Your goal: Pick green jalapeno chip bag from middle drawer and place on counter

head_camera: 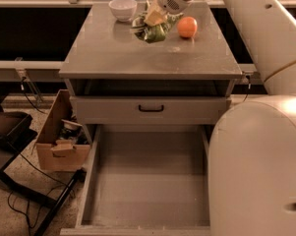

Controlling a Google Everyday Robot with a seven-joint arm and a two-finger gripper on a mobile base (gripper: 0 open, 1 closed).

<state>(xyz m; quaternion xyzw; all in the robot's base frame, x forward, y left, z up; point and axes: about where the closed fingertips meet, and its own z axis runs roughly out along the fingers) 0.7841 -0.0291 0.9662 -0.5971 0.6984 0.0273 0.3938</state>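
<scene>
Camera view showed the gripper (155, 18) clamped on the crinkled green chip bag (156, 32), upper centre, near the smooth grey counter's (137, 58) far edge, between a bowl (123, 8) and an orange (187, 27); the drawer (150, 181) stood open below.

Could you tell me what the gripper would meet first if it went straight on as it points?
Probably the counter: the gripper, holding the chip bag, points down-left at it, between bowl and orange; depth is unclear.

No legible text anywhere. Printing on the chip bag (151, 32) is too small to read. The gripper (155, 18) grips it over the counter's (137, 58) back part.
</scene>
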